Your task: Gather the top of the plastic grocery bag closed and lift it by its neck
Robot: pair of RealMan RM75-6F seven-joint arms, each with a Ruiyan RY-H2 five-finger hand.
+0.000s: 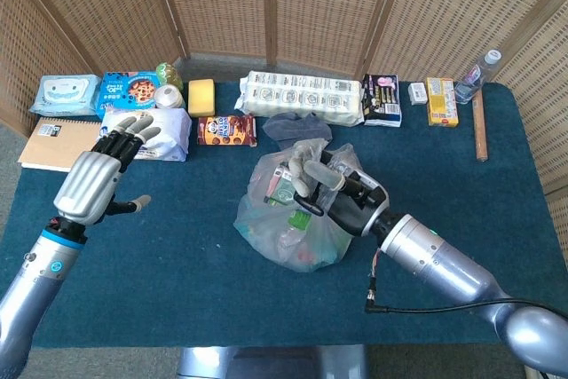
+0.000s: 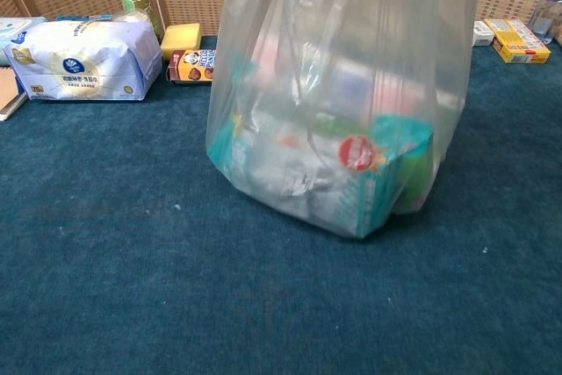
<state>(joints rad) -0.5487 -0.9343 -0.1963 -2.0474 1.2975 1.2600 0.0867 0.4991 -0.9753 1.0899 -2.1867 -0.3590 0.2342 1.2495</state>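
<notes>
Over the left edge of the tabletop [image 1: 133, 246] the left hand [image 1: 89, 185] hangs with its fingers spread and nothing in them; the chest view does not show it. Behind it lies a white tissue pack [image 2: 83, 61]. Near the middle, the plastic bag [image 1: 288, 224] is gripped at its gathered neck by the right hand [image 1: 324, 185]. In the chest view the bag's top is cut off. The goods inside look blurred through the film.
</notes>
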